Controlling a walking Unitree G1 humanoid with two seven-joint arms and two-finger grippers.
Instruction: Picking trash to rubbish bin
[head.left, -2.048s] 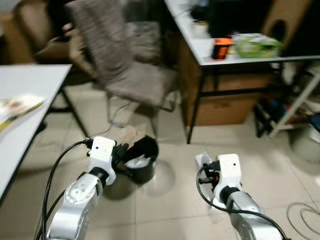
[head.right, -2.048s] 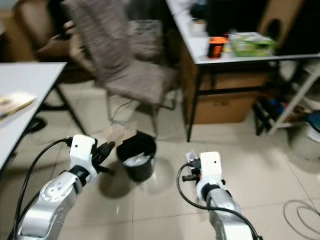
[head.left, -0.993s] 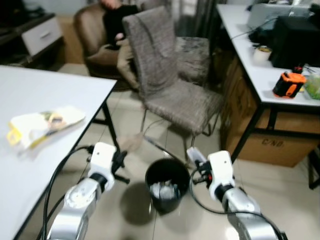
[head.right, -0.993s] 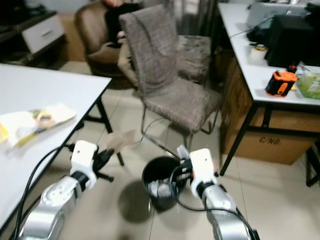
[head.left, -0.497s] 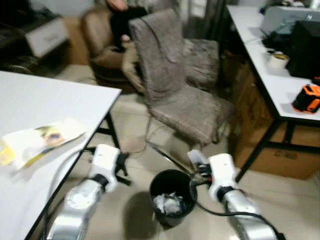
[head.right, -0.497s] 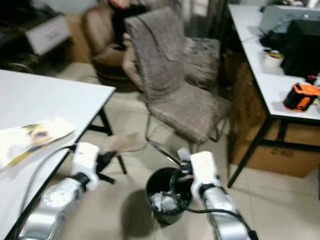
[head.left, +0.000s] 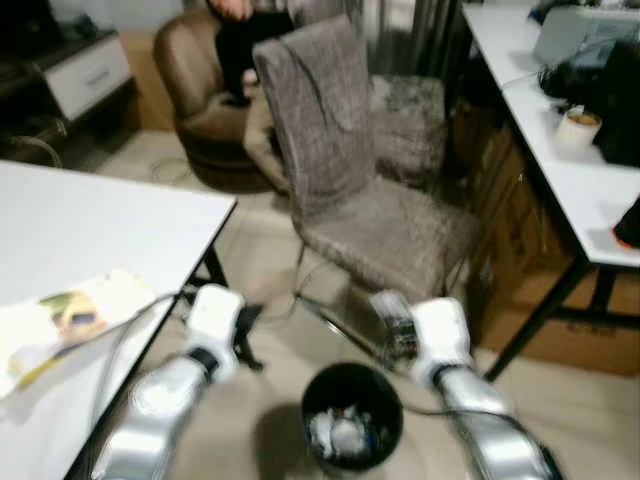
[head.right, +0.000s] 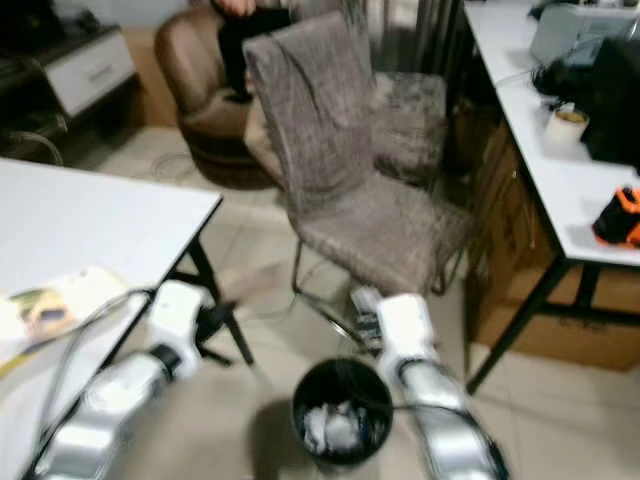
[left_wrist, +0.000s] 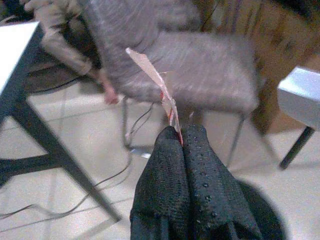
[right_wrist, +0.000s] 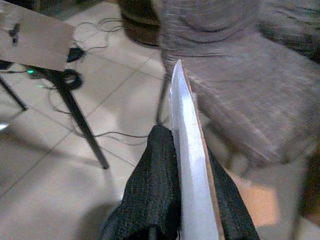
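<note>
your left gripper (left_wrist: 179, 131) pinches a thin, flat brown cardboard scrap (left_wrist: 153, 80); your right gripper (right_wrist: 192, 150) clamps a stiff white card strip (right_wrist: 189, 165). the round black plastic bin (head.right: 340, 410), holding crumpled white trash, sits near, between them.

A pale tiled floor (head.right: 560, 420) carries a round black rubbish bin (head.right: 343, 410) with crumpled white trash (head.right: 335, 428) inside. Behind the bin stands a grey fabric chair (head.right: 340, 175) on thin metal legs, and beyond it a brown armchair (head.right: 205, 80). A cable (left_wrist: 100, 182) trails over the tiles near the chair legs. A white desk (head.right: 90, 225) stands on the floor at the left, a printed packet (head.right: 45, 305) lying near its front edge. Another white desk (head.right: 540, 150) at the right carries a roll of tape (head.right: 566, 122) and an orange object (head.right: 618, 217), with a cardboard box (head.right: 560, 320) underneath.
</note>
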